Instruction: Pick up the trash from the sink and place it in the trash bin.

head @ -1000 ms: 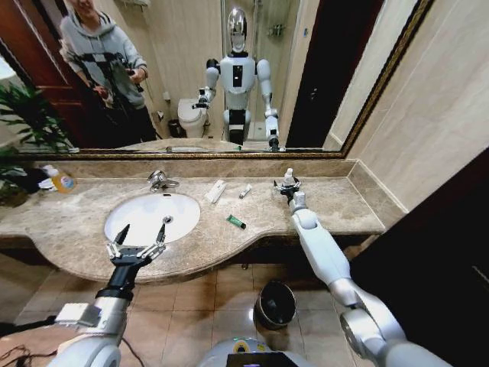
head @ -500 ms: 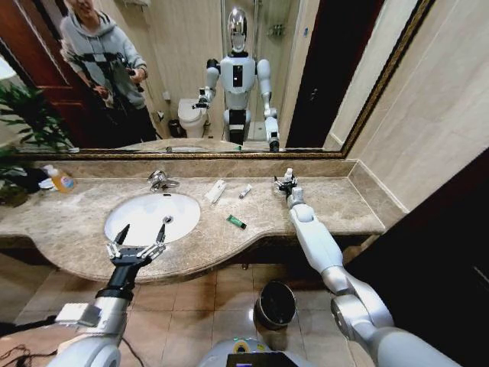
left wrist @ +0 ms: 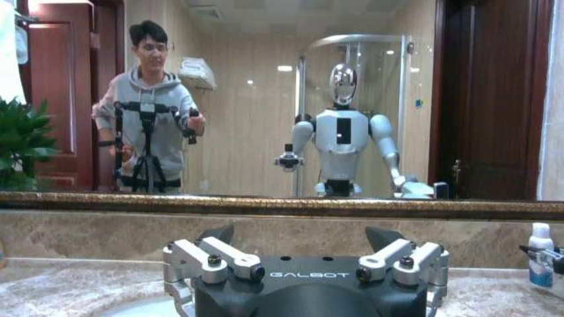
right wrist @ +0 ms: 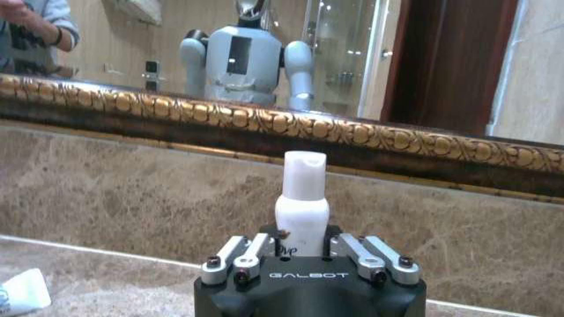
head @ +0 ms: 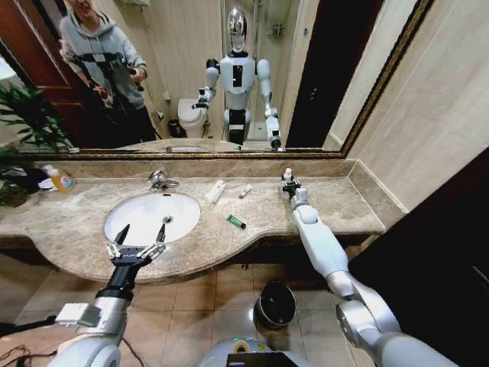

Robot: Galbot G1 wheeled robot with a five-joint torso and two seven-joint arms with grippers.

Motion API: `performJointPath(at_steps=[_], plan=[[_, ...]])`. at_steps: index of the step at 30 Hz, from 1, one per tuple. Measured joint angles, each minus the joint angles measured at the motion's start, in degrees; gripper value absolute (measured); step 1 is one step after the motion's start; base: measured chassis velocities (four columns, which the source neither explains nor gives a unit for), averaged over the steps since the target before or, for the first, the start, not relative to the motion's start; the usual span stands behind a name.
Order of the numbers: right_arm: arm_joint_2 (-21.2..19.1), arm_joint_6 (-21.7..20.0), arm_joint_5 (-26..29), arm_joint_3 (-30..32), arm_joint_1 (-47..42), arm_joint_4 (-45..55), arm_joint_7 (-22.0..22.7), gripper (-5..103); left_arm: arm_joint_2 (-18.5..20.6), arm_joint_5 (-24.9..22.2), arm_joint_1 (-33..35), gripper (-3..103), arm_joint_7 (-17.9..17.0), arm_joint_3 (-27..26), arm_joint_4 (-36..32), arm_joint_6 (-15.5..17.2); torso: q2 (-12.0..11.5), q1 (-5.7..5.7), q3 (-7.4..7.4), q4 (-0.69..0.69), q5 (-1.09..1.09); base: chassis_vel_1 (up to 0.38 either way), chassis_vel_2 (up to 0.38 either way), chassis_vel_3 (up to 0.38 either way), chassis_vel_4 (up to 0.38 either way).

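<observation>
R gripper [head: 289, 183] closing on small white bottle [right wrist: 302, 201], upright between my jaws at counter [head: 336, 200] back | trash bin [head: 275, 303] on floor, below and behind gripper | L gripper [head: 142, 232] wide open, empty, over sink [head: 145, 214] rim

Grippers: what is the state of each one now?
Left gripper: open, holding nothing, at the sink's front edge.
Right gripper: closing on the small bottle.

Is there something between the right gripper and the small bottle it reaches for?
Nothing visible. The right gripper is at the small bottle near the counter's back wall, and the bottle stands upright between its fingers with no object in between.
</observation>
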Motion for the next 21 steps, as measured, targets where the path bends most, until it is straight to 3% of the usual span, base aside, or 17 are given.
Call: performJointPath(at_steps=[4, 10, 13, 16, 18, 20, 21], plan=[[-1.6, -1.3, 1.4, 0.1, -2.2, 4.3, 0.2, 19, 0.0, 0.0, 0.0, 100, 0.0, 0.0, 0.0, 0.0, 0.0, 0.0, 0.0, 0.0, 0.01, 0.0, 0.0, 0.0, 0.0], [-5.0, -4.5, 4.6, 1.2, -7.1, 14.6, 0.2, 18, 0.0, 0.0, 0.0, 100, 0.0, 0.0, 0.0, 0.0, 0.0, 0.0, 0.0, 0.01, 0.0, 0.0, 0.0, 0.0, 0.0], [-7.8, -6.1, 8.0, 3.4, -13.1, 22.9, 1.0, 18, 0.0, 0.0, 0.0, 100, 0.0, 0.0, 0.0, 0.0, 0.0, 0.0, -0.01, 0.02, 0.01, 0.0, 0.0, 0.0, 0.0], [-11.6, -8.1, 12.2, 7.6, -25.5, 37.2, 1.8, 18, 0.0, 0.0, 0.0, 100, 0.0, 0.0, 0.0, 0.0, 0.0, -0.01, -0.01, -0.03, 0.03, 0.0, 0.0, 0.0, 0.0], [-12.1, -8.3, 12.7, 8.4, -27.6, 39.6, 1.9, 18, 0.0, 0.0, 0.0, 100, 0.0, 0.0, 0.0, 0.0, 0.0, -0.01, -0.01, -0.01, 0.04, 0.0, 0.0, 0.0, 0.0], [-12.8, -8.2, 13.9, 12.9, -37.9, 50.0, 2.3, 18, 0.0, 0.0, 0.0, 100, 0.0, 0.0, 0.0, 0.0, 0.0, -0.02, -0.02, 0.0, -0.03, 0.0, 0.0, 0.0, 0.0], [-12.8, -8.2, 13.9, 12.9, -37.9, 50.0, 2.3, 18, 0.0, 0.0, 0.0, 100, 0.0, 0.0, 0.0, 0.0, 0.0, -0.02, -0.02, 0.0, -0.03, 0.0, 0.0, 0.0, 0.0]])
